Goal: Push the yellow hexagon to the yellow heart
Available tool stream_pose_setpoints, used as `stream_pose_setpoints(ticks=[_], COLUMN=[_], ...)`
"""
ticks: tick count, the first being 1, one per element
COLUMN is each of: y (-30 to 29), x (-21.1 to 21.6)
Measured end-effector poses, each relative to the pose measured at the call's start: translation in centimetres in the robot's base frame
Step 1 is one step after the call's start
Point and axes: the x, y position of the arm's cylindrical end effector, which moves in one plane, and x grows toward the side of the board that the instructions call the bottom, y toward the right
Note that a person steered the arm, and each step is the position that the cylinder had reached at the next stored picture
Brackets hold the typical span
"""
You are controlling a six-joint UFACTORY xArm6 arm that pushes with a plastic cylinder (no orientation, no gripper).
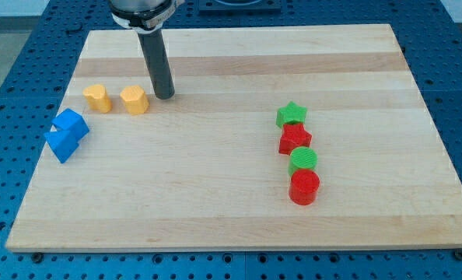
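Hexagon, yellow, sits on the board near the view's left edge, in the upper part of it, and the yellow heart stands just beside it on the view's left with a narrow strip of wood showing between the two, so they look close but apart. My tip rests on the wood just to the view's right of the hexagon and a touch higher in the view, near it but not touching as far as I can tell; the hexagon lies between my tip and the heart. I carry no fingers, only the dark rod, which rises almost upright and leans a little to the view's left up to its mount at the view's top, and it grips nothing. Below and to the view's left of the hexagon, two blue blocks press together at the board's left edge: a blue cube above and a blue triangle below. Well apart from all this, right of the board's centre, four blocks run in a tight line down the view: a green star, then a red star touching it, then a green cylinder, then a red cylinder nearest the view's bottom
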Motion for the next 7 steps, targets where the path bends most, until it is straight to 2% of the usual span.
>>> stream_pose_setpoints(ticks=[2,3,5,7], y=[1.8,0.0,-4.5,-5.8], x=[2.8,2.6,-0.6,-2.1])
